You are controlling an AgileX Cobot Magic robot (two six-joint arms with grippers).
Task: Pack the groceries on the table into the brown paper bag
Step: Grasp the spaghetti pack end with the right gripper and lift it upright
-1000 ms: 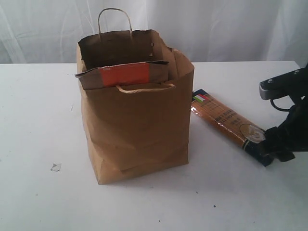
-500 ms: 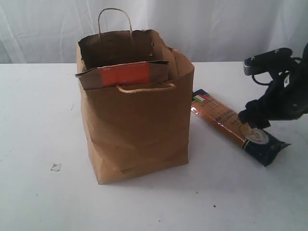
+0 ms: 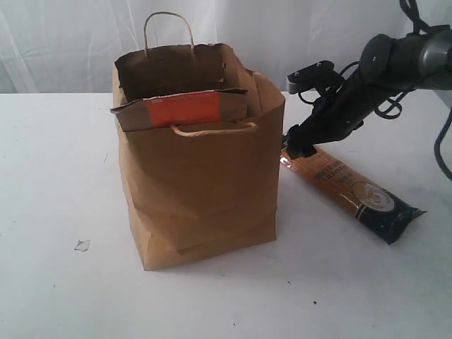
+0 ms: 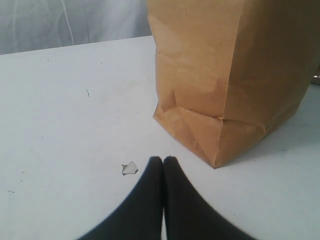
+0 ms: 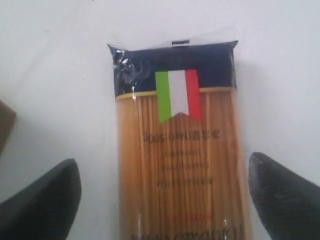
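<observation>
orange spaghetti packet point(image 5: 177, 165) flat on white table point(image 5: 50, 60), between wide-apart right jaws, left jaws together

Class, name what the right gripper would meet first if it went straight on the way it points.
Probably the long spaghetti packet: the right gripper points down at its flag end, jaws open either side. The gap above it is unclear.

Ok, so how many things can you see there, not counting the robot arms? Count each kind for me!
brown paper bag: 1
kraft pouch with orange label, poking out at the bag's top: 1
spaghetti packet, lying on the table: 1
small scrap on the table: 1
Total: 4
</observation>
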